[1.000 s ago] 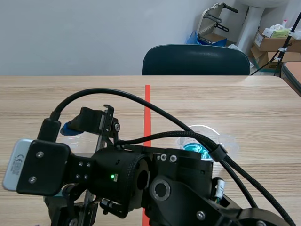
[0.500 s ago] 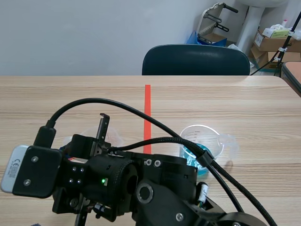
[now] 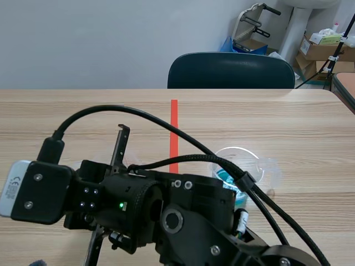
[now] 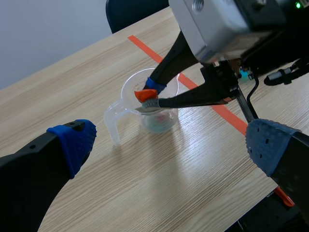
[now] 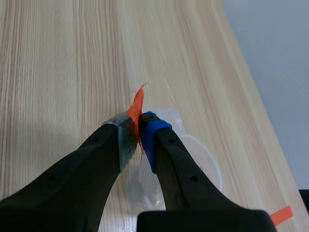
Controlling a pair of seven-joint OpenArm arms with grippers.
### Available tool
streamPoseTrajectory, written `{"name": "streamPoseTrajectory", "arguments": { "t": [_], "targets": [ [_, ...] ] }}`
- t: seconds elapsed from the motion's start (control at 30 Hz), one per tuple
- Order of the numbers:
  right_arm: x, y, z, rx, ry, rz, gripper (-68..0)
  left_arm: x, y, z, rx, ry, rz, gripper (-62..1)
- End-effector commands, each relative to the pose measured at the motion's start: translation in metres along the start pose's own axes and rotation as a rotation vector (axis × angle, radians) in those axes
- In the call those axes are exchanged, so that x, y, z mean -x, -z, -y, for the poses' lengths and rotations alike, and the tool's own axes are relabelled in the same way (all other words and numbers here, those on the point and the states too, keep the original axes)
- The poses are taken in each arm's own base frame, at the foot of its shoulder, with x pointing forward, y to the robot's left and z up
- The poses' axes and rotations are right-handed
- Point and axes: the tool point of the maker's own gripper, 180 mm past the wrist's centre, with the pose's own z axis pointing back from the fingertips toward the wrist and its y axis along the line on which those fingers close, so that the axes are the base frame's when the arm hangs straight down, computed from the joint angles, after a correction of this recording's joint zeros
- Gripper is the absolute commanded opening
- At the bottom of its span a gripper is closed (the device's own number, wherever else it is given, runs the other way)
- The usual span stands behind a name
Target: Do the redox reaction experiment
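Orange-red thin strip (image 5: 137, 102) is pinched by its lower end between the pads of the right gripper (image 5: 139, 129), which is clamped tight on it and hangs over the mouth of a clear plastic beaker with a spout (image 4: 166, 116). That beaker stands on the wooden desk (image 4: 120, 183), to the robot's left of the orange tape line and nearer the desk's near edge than its far one. The left gripper (image 4: 171, 143) waits just short of it, fingers spread wide and holding nothing. To my eye the grip is the weak spot: so little of the strip is held that it could slide out and land on the desk beside the beaker. The light beaker could also tip if a finger catches its rim. The right arm reaches across the middle, so its cables might brush the second clear beaker holding blue liquid (image 3: 244, 158) and spill it. I count one strip, two beakers, two grippers, and one dark chair (image 3: 230, 69) at the far edge.
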Motion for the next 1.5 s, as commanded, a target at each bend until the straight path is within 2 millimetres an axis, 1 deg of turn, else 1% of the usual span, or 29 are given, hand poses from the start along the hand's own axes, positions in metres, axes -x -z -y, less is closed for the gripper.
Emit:
{"name": "streamPoseTrajectory", "arguments": {
  "t": [0.0, 0.2, 0.4, 0.6, 0.97, 1.3, 1.47],
  "targets": [
    [-0.017, -0.002, 0.017, 0.042, -0.023, 0.036, -66.9, -0.011, 0.003, 0.0, -0.002, 0.0, 0.038, 1.4],
    [-0.029, -0.01, 0.036, 0.093, 0.025, 0.02, -66.9, -0.011, 0.003, 0.0, -0.002, 0.0, 0.038, 1.4],
    [-0.048, -0.019, 0.056, 0.153, 0.097, 0.051, -66.9, -0.011, 0.003, 0.0, -0.002, 0.0, 0.038, 1.4],
    [-0.053, -0.024, 0.073, 0.223, 0.158, 0.034, -66.9, -0.011, 0.003, 0.0, -0.002, 0.0, 0.038, 1.4],
    [-0.059, -0.02, 0.098, 0.283, 0.206, -0.018, -66.9, -0.011, 0.003, 0.0, -0.002, 0.0, 0.036, 1.4],
    [-0.086, -0.04, 0.12, 0.338, 0.203, 0.019, -66.9, -0.011, 0.003, 0.0, -0.002, 0.0, 0.035, 1.4],
    [-0.089, -0.041, 0.124, 0.339, 0.201, 0.023, -66.9, -0.011, 0.003, 0.0, -0.002, 0.0, 0.035, 1.4]
  ]
}}
